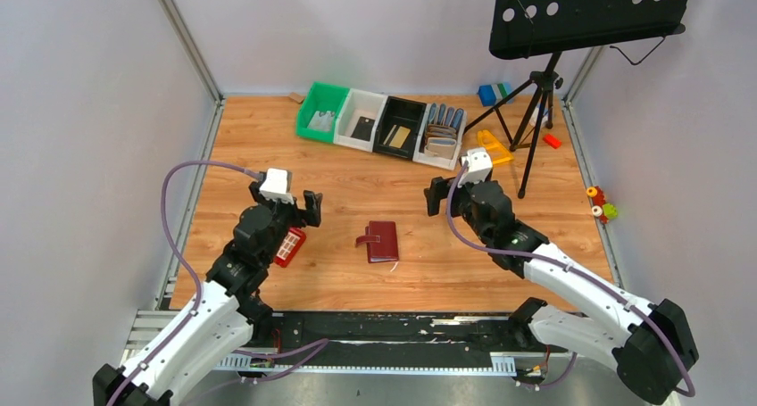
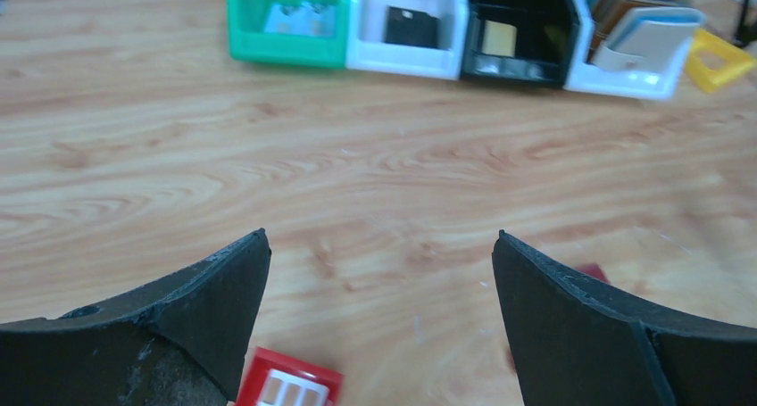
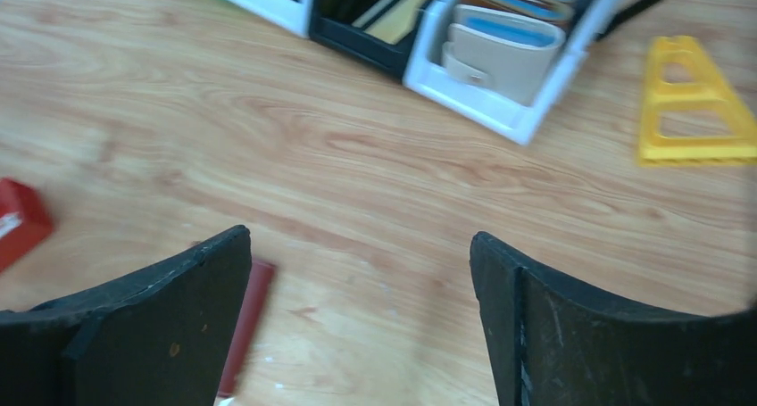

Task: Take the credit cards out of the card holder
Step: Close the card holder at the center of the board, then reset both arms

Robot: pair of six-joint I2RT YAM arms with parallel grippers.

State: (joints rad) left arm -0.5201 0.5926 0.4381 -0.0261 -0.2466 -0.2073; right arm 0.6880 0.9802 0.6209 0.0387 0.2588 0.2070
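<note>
The maroon card holder (image 1: 382, 241) lies folded shut on the wooden table between my two arms, its snap tab to the left. One edge of the card holder (image 3: 245, 321) shows beside my right gripper's left finger. At the back, a silvery credit card (image 1: 321, 119) lies in the green bin, a black one (image 1: 363, 127) in the white bin and a gold one (image 1: 398, 136) in the black bin. My left gripper (image 1: 287, 205) (image 2: 381, 236) hangs open and empty left of the holder. My right gripper (image 1: 464, 196) (image 3: 360, 235) is open and empty to the holder's right.
A flat red piece with a white grid (image 1: 289, 245) lies under my left gripper. Several upright wallets fill the rightmost white bin (image 1: 442, 134). A yellow frame (image 1: 493, 145), a music stand tripod (image 1: 536, 111) and small blue and red blocks sit at the back right.
</note>
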